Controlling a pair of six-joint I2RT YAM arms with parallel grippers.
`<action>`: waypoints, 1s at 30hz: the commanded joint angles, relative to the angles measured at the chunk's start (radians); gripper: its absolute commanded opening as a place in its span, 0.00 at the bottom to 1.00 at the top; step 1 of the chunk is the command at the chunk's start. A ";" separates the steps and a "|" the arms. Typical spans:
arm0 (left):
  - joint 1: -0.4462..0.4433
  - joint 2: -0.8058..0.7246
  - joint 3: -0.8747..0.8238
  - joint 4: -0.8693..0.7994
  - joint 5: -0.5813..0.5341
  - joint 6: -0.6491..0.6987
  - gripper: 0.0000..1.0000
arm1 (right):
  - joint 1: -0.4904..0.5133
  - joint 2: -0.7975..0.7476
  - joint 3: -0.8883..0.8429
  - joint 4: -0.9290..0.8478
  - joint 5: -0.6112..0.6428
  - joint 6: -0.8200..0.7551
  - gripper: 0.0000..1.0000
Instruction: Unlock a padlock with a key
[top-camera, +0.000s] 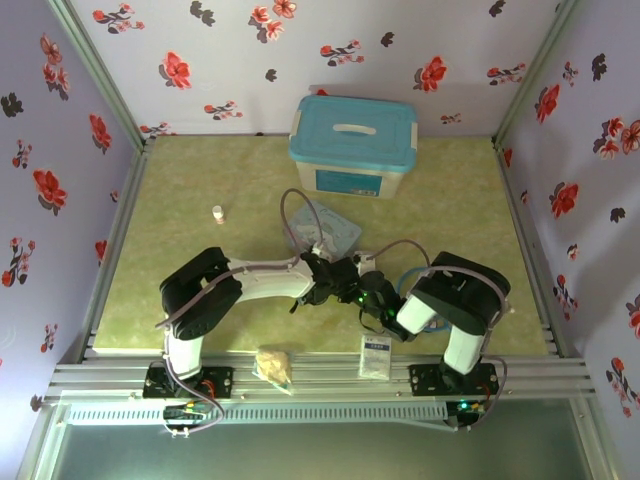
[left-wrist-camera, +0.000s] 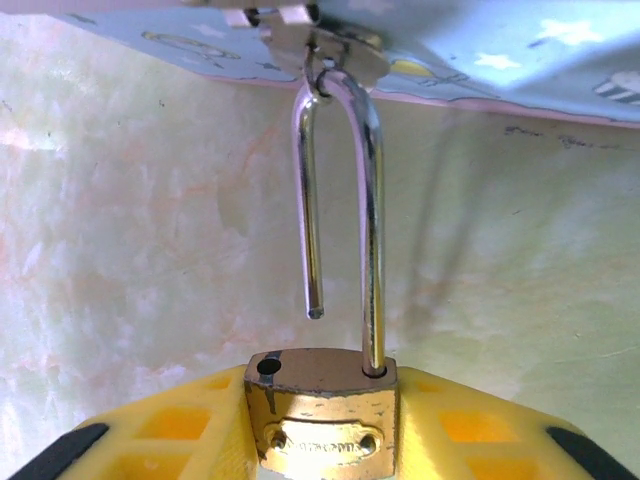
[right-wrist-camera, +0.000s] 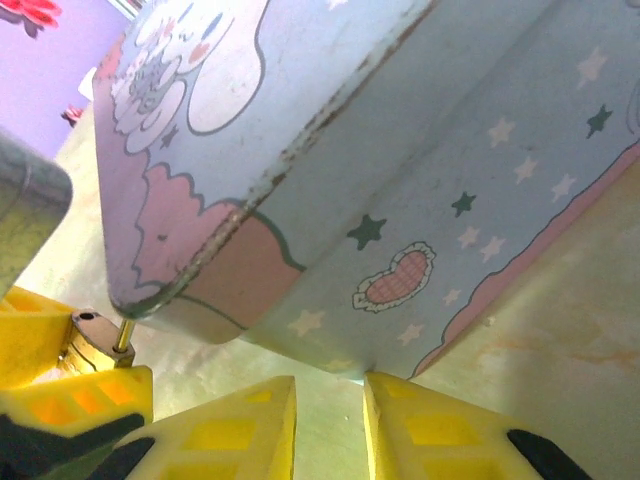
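Left wrist view: the left gripper (left-wrist-camera: 322, 445), with ribbed yellow plastic fingers (left-wrist-camera: 150, 435), is clamped on the padlock (left-wrist-camera: 322, 405), a scuffed brass block. Its polished steel shackle (left-wrist-camera: 372, 200) stands open: one leg is seated in the body, the other hangs free above its hole. The bend is hooked through the metal hasp (left-wrist-camera: 300, 40) of the pastel tin (left-wrist-camera: 500, 50), which stands on the mottled green table (left-wrist-camera: 130, 220). Right wrist view: the right gripper (right-wrist-camera: 330, 425) sits just beside the tin's starred wall, fingers nearly together. They pinch nothing.
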 joint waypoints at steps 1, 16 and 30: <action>-0.090 -0.039 0.016 0.039 -0.013 -0.013 0.35 | -0.012 0.092 0.004 0.031 -0.026 0.050 0.26; -0.142 0.052 0.053 0.014 -0.010 -0.019 0.38 | -0.027 0.118 -0.002 0.074 -0.051 0.069 0.25; -0.103 -0.043 -0.032 0.117 -0.011 0.044 0.44 | -0.027 0.086 -0.017 0.048 -0.054 0.060 0.25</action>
